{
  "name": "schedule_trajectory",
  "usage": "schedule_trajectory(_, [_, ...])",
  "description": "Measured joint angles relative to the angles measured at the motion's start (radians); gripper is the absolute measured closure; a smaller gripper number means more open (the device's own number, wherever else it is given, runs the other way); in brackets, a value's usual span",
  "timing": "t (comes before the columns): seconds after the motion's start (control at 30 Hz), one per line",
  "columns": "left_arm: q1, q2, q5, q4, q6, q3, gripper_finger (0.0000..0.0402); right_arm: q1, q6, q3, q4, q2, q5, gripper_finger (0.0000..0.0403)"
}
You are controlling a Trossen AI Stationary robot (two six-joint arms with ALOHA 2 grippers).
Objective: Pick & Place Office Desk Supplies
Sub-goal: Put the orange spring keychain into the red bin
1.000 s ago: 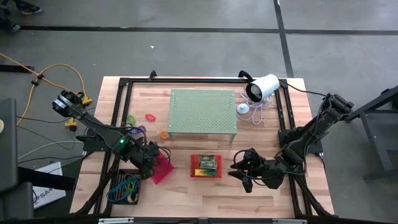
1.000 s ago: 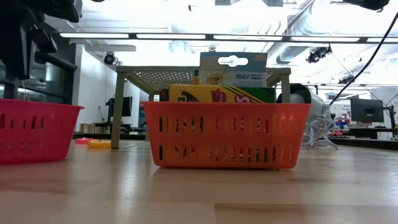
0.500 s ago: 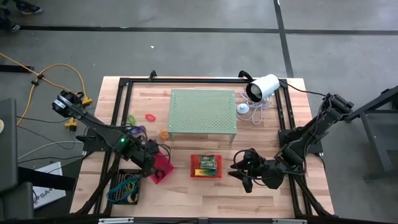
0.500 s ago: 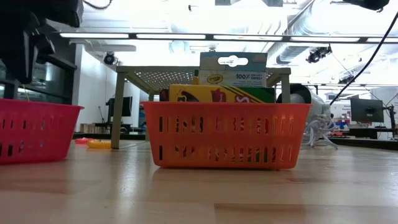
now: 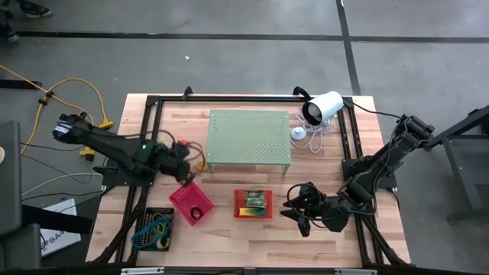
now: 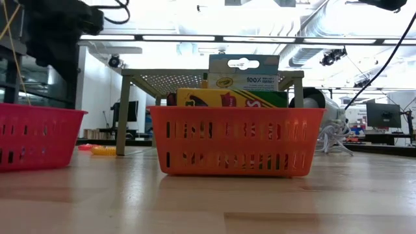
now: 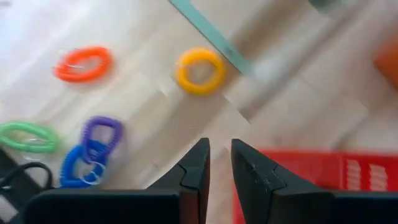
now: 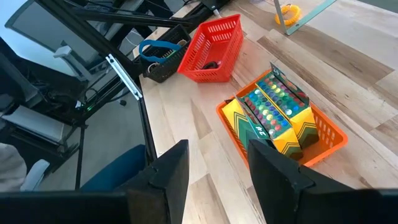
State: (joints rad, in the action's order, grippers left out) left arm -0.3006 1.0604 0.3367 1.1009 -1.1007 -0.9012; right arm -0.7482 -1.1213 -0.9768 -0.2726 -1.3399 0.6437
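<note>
My left jaws: my left gripper (image 7: 217,163) stands with a narrow gap between its 2 fingers, nothing between them, bare wood under the tips.
My right jaws: my right gripper (image 8: 217,168) stands parted and holds nothing.
High view, left side: my left gripper (image 5: 183,153) hovers between the pale green stand (image 5: 250,137) and the pink tray (image 5: 190,204), which lies on open wood beside the black tray (image 5: 154,228) at the front left edge of the table (image 5: 229,244).
High view, supplies: an orange ring (image 5: 201,164) lies just beside the stand's front left leg; a red-orange ring (image 5: 184,143) and a green loop (image 5: 163,145) lie near the table's left rail.
High view, right side: my right gripper (image 5: 294,211) waits over bare wood right of the orange tray (image 5: 253,204).
Low view: the orange tray (image 6: 236,141) with its crayon packs (image 6: 231,97) fills the middle; the pink tray (image 6: 36,135) is cut by the edge.
Left wrist view: orange ring (image 7: 200,70), red-orange ring (image 7: 83,63), and green loop (image 7: 28,135) lie apart on wood, purple loop (image 7: 102,130) and blue loop (image 7: 81,167) overlap; the pink tray's rim (image 7: 311,171) is close beside my fingers.
Right wrist view: open wood lies between my fingers and the orange tray (image 8: 323,134); the table edge runs close by.
</note>
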Motion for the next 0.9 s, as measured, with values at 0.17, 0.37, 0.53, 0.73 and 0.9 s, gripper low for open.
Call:
schedule_trajectory(0.17, [0.163,-0.003,0.012,0.008,0.006,0.0,0.034,0.0,0.0,0.0,0.0,0.0,0.0,0.0252])
schedule_trajectory(0.37, [0.352,0.02,-0.002,0.009,0.013,0.0,0.034,0.0,0.0,0.0,0.0,0.0,0.0,0.0252])
schedule_trajectory(0.53, [0.51,0.023,-0.028,0.018,0.072,0.0,0.0339,0.0,0.0,0.0,0.0,0.0,0.0,0.0252])
schedule_trajectory(0.73, [0.683,0.046,-0.077,0.018,0.166,0.019,0.0339,0.0,0.0,0.0,0.0,0.0,0.0,0.0252])
schedule_trajectory(0.9, [0.794,0.079,-0.096,0.012,0.221,0.04,0.0339,0.0,0.0,0.0,0.0,0.0,0.0,0.0252])
